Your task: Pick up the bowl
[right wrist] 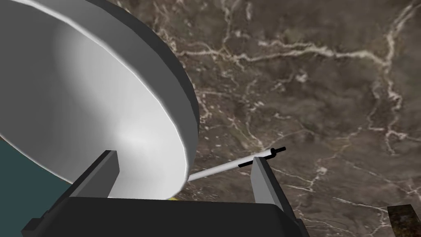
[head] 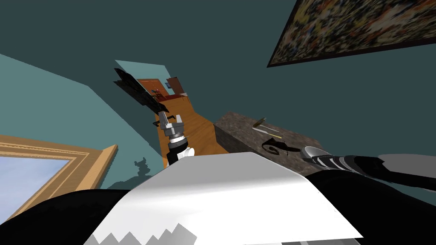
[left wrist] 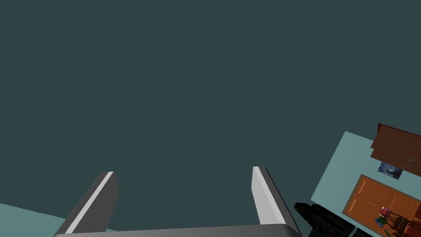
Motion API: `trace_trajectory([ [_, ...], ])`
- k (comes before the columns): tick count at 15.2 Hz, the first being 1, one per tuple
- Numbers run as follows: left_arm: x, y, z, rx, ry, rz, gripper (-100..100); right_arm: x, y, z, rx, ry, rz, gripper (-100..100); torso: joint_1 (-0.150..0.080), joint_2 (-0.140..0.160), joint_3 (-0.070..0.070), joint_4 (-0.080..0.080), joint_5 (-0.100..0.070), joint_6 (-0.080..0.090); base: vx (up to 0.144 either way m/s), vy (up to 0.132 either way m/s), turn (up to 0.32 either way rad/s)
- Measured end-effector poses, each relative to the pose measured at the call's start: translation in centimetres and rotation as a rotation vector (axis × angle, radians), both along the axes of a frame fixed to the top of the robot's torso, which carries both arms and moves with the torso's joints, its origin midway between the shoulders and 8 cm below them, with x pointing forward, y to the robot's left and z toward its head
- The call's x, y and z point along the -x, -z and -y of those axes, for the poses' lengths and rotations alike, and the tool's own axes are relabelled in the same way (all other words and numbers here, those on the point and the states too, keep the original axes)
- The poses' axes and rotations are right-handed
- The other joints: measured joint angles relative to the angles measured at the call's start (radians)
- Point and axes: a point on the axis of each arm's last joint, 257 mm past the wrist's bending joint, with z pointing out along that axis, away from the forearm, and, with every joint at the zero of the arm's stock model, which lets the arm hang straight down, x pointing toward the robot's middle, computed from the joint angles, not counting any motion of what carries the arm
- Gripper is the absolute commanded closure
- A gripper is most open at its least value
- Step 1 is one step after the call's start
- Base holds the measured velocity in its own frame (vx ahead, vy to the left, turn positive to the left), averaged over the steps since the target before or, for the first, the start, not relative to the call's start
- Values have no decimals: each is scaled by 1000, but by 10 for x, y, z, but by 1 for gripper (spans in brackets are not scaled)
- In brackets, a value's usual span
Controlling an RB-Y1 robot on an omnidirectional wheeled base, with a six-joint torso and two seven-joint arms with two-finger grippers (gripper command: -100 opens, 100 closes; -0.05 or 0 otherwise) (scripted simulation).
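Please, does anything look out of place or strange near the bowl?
The bowl sits at the brown veined counter edge and seems to overhang it, with teal showing beneath. The open right tool straddles its rim. Nothing looks spilled or broken.

1. The bowl (right wrist: pixel 94 94) is at the near right corner of the counter (right wrist: pixel 320 103).
2. The right gripper (right wrist: pixel 183 160) straddles the bowl's wall, with one finger inside the bowl and the other outside it, the two spread apart.
3. A thin rod (right wrist: pixel 222 168) lies on the counter just behind the bowl, near the outer finger's tip.
4. A curled shadow (head: pixel 274 146) lies on the counter left of the bowl.
5. The left gripper (head: pixel 171 118), fingers spread, is left of the counter, well apart from the bowl.
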Motion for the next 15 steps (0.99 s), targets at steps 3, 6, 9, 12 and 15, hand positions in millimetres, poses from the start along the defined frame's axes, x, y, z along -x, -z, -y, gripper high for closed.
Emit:
trace_trajectory([
  [3,0,0,0,0,0,0,0,13,2,-1,-2,5,-25,-100,0,0,0,0,0,0,-8,-5,52],
  [6,0,0,0,0,0,0,0,35,4,8,-1,53,-24,-100,2,2,1,0,1,-2,-65,12,334],
  [9,0,0,0,0,0,0,0,51,8,15,1,90,-23,-100,1,4,2,1,0,0,-62,6,141],
  [12,0,0,0,0,0,0,0,70,13,21,0,136,-23,-100,1,4,2,1,0,-1,-61,16,249],
  [15,0,0,0,0,0,0,0,85,15,23,0,165,-24,-100,1,3,2,1,0,0,-39,6,99],
])
